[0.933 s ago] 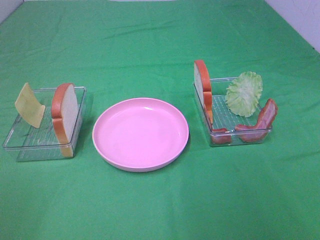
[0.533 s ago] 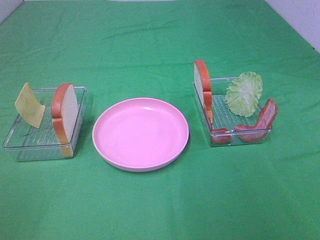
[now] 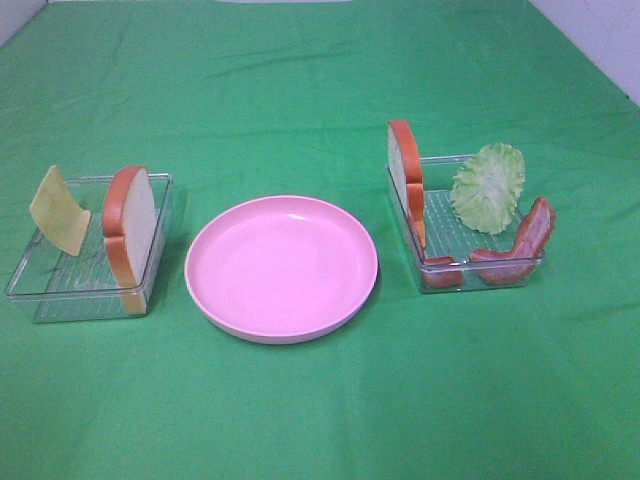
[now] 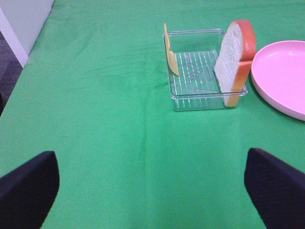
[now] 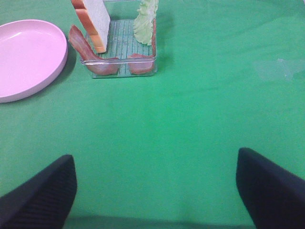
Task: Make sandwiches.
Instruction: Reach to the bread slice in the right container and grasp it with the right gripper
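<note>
I see bright, even overhead light on the green cloth-covered table (image 3: 320, 80); the round pink plastic plate (image 3: 280, 270) carries a faint sheen and a soft, thin shadow. Focus slightly soft.

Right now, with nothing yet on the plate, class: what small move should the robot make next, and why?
Probably ease the open left gripper forward toward the bread slice standing upright in the left tray. The pink plate is bare, a sandwich starts with bread, and this gripper holds nothing and faces that tray.
</note>
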